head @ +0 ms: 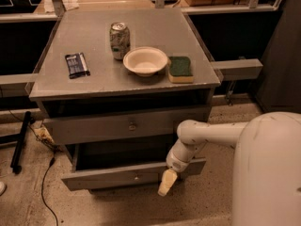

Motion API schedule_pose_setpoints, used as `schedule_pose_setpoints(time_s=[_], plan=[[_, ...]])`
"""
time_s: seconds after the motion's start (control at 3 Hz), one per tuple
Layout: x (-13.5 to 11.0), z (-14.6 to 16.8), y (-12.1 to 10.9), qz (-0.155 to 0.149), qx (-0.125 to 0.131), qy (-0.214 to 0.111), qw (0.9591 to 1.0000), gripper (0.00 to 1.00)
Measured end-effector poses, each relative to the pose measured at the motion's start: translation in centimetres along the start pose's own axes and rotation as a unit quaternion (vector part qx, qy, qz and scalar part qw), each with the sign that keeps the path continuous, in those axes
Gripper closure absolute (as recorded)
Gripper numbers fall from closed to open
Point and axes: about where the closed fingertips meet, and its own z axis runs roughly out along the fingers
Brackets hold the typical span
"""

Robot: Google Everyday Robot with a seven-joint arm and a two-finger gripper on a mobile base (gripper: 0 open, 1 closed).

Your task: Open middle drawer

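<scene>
The middle drawer point(108, 175) is the long, low grey front with a small round knob point(136, 177). It stands pulled out from the cabinet, and its dark inside shows behind the front. My gripper point(168, 182) hangs on the white arm point(207, 132) and points down. It is in front of the right part of this drawer front, to the right of the knob, and holds nothing that I can see. The top drawer point(127, 125), the taller front with a knob, is above it. The bottom drawer is hidden under the pulled-out one.
On the cabinet top point(99, 81) stand a soda can point(119, 40), a white bowl point(145, 60), a green sponge point(180, 68) and a dark snack bag point(77, 64). A cable point(47, 173) lies on the floor at the left. My white body point(268, 173) fills the lower right.
</scene>
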Motion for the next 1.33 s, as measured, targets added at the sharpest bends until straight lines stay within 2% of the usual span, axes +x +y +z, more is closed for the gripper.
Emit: schedule_pose_setpoints(time_s=[0.67,1.0,1.33], plan=[[-0.3,-0.6,0.3,0.012,0.002,-0.01,0.9999,0.0],[1.0,-1.4,2.0,0.032,0.0,-0.007,0.9994,0.0],[1.0,-1.4,2.0,0.032,0.0,-0.007,0.9995,0.0]])
